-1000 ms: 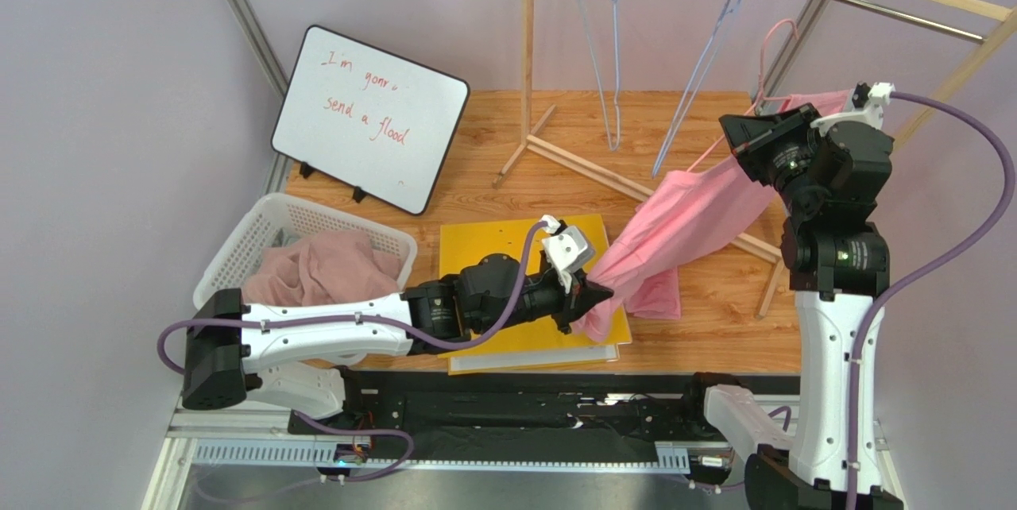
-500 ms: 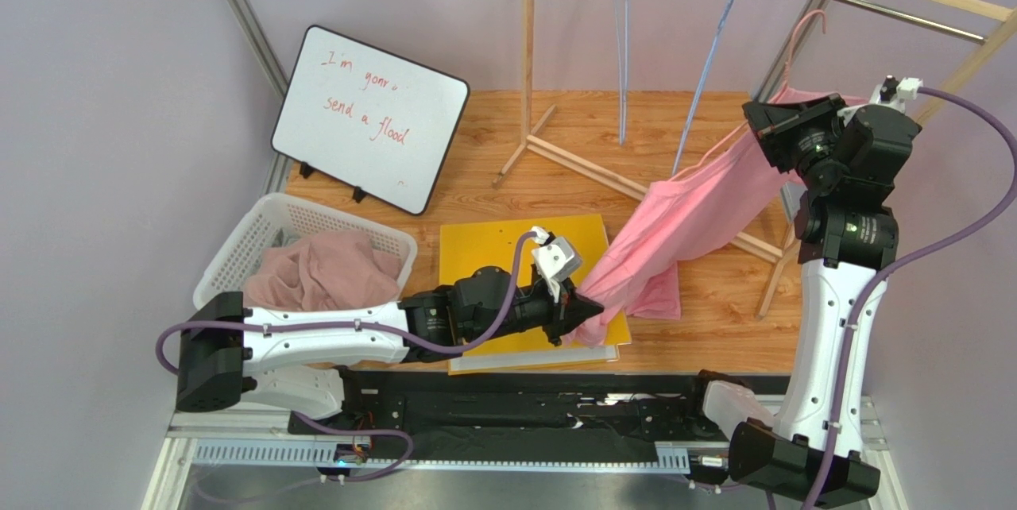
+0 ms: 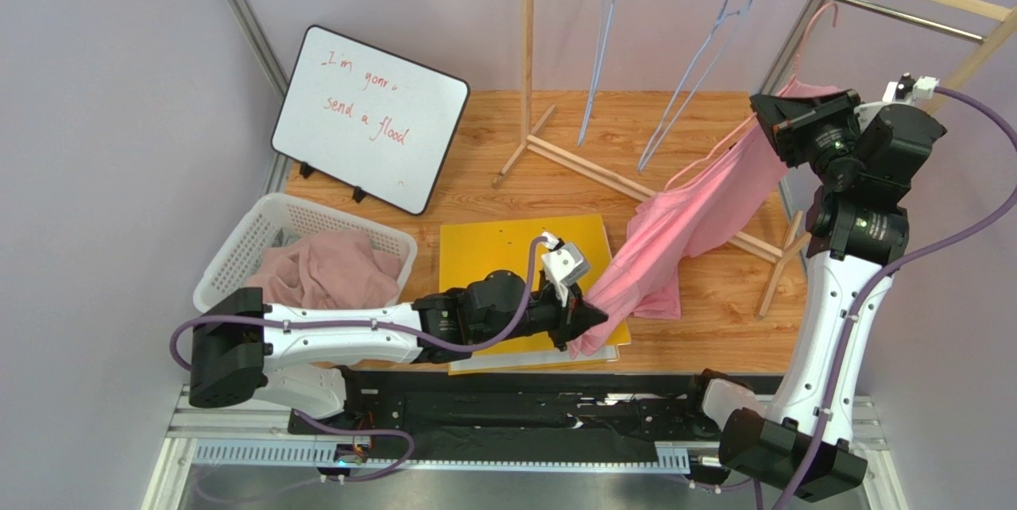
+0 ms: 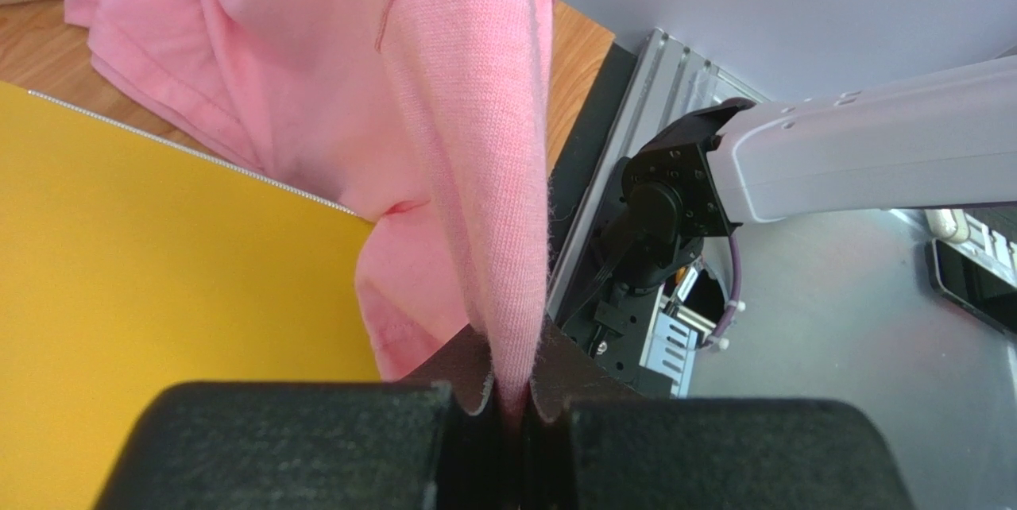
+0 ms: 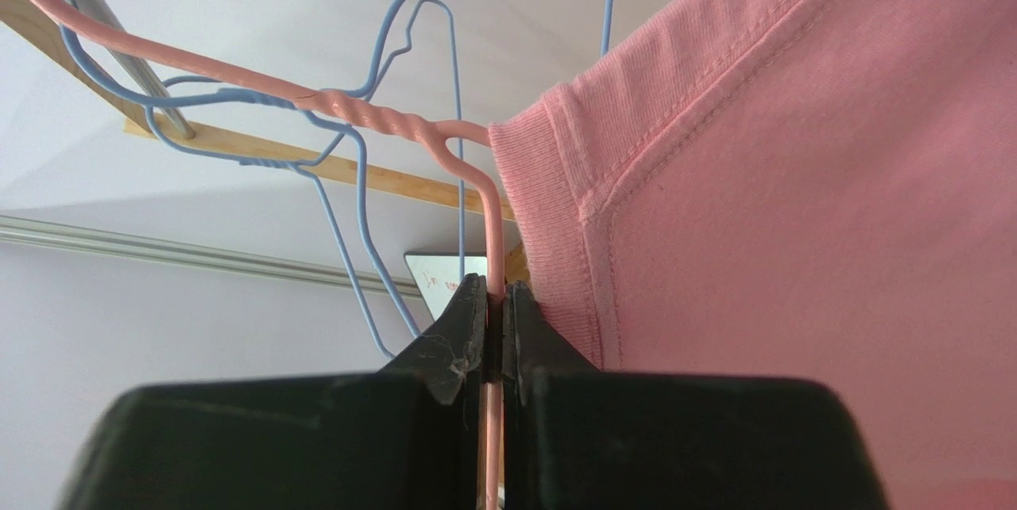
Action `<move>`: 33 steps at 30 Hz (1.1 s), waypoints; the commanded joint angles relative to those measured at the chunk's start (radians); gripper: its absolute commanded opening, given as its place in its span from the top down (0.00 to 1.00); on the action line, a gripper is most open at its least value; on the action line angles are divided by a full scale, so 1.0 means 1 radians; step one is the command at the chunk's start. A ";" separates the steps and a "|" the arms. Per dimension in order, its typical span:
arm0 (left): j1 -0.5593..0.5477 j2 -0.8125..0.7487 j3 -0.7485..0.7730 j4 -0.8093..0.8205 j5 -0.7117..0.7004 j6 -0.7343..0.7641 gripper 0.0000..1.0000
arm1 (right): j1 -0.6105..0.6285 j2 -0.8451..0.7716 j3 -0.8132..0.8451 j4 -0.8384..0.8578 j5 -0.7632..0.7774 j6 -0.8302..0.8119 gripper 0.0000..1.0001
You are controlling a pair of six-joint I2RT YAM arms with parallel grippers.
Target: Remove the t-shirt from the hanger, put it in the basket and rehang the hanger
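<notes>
Pink knitted t-shirt [image 3: 686, 218] stretched taut between the two arms, collar at the thin pink wire hanger [image 5: 358, 105].
The right arm [image 3: 836, 296] reaches up by the wooden clothes rack [image 3: 527, 57], its jaws clenched on the hanger's wire just below the twisted neck, touching the ribbed collar. The left arm [image 3: 358, 325] lies low over the wooden desk [image 3: 716, 319], its jaws pinched tight on a fold of the shirt near the right front corner of the flat yellow board [image 3: 501, 254]. Loose lower folds of the shirt rest on the desk at that board's edge. Two blue wire hangers [image 3: 603, 28] hang from the rack, and a white plastic basket [image 3: 233, 260] holding dusty-pink cloth sits at the left.
</notes>
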 commanded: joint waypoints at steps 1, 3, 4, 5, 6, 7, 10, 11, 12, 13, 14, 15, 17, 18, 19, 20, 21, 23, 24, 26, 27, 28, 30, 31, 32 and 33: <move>-0.004 -0.006 0.008 0.032 0.031 -0.033 1.00 | -0.066 0.014 0.002 0.133 -0.072 0.051 1.00; -0.004 -0.008 -0.003 0.037 0.020 -0.039 1.00 | -0.094 0.018 -0.004 0.140 -0.104 0.061 1.00; -0.004 -0.005 0.000 0.035 0.020 -0.039 1.00 | -0.097 0.011 -0.013 0.145 -0.112 0.064 1.00; -0.004 0.000 0.017 0.035 0.023 -0.036 1.00 | -0.095 0.003 -0.021 0.151 -0.118 0.064 1.00; -0.004 0.018 0.031 0.026 0.032 -0.033 1.00 | -0.094 -0.014 -0.028 0.169 -0.144 0.064 1.00; -0.004 0.032 0.051 0.019 0.040 -0.030 1.00 | -0.095 -0.023 -0.036 0.170 -0.158 0.061 1.00; -0.004 0.109 0.166 -0.041 0.078 -0.019 1.00 | -0.095 -0.070 -0.050 0.164 -0.203 0.055 1.00; -0.004 0.153 0.234 -0.075 0.100 -0.010 1.00 | -0.095 -0.084 -0.054 0.156 -0.224 0.060 1.00; -0.004 0.176 0.270 -0.090 0.111 0.004 1.00 | -0.094 -0.112 -0.059 0.153 -0.235 0.067 1.00; -0.003 0.198 0.305 -0.103 0.117 0.010 1.00 | -0.095 -0.124 -0.062 0.153 -0.247 0.084 1.00; -0.003 0.234 0.360 -0.109 0.126 0.015 1.00 | -0.095 -0.139 -0.071 0.144 -0.267 0.097 1.00; 0.002 0.250 0.385 -0.109 0.129 0.016 1.00 | -0.094 -0.168 -0.074 0.131 -0.272 0.107 1.00; 0.022 0.287 0.437 -0.088 0.143 0.006 1.00 | -0.095 -0.199 -0.084 0.077 -0.255 0.147 1.00; 0.031 0.296 0.445 -0.071 0.148 -0.017 1.00 | -0.094 -0.233 -0.112 0.073 -0.254 0.173 1.00; 0.055 0.305 0.453 -0.054 0.154 -0.037 1.00 | -0.095 -0.247 -0.129 0.078 -0.260 0.205 1.00; 0.069 0.329 0.468 -0.017 0.181 -0.056 1.00 | -0.095 -0.259 -0.145 0.081 -0.276 0.260 1.00; 0.082 0.342 0.477 0.000 0.201 -0.085 1.00 | -0.095 -0.279 -0.177 0.085 -0.287 0.294 1.00; 0.106 0.388 0.528 0.006 0.242 -0.100 1.00 | -0.094 -0.294 -0.208 0.114 -0.327 0.357 1.00; 0.112 0.402 0.548 0.000 0.253 -0.105 1.00 | -0.095 -0.314 -0.225 0.119 -0.339 0.432 1.00; 0.123 0.429 0.589 -0.006 0.275 -0.111 1.00 | -0.094 -0.334 -0.272 0.166 -0.368 0.500 1.00; 0.126 0.436 0.595 -0.002 0.275 -0.114 1.00 | -0.094 -0.354 -0.284 0.185 -0.375 0.550 1.00; 0.128 0.440 0.606 0.000 0.273 -0.113 1.00 | -0.095 -0.363 -0.303 0.200 -0.381 0.577 1.00; 0.129 0.452 0.614 0.005 0.272 -0.113 1.00 | -0.095 -0.367 -0.298 0.230 -0.402 0.594 1.00; 0.132 0.455 0.615 0.008 0.278 -0.113 1.00 | -0.092 -0.363 -0.283 0.223 -0.401 0.578 1.00; 0.134 0.449 0.608 0.027 0.287 -0.113 1.00 | -0.094 -0.353 -0.274 0.198 -0.393 0.560 1.00; 0.134 0.442 0.594 0.046 0.287 -0.113 1.00 | -0.094 -0.347 -0.268 0.181 -0.398 0.539 1.00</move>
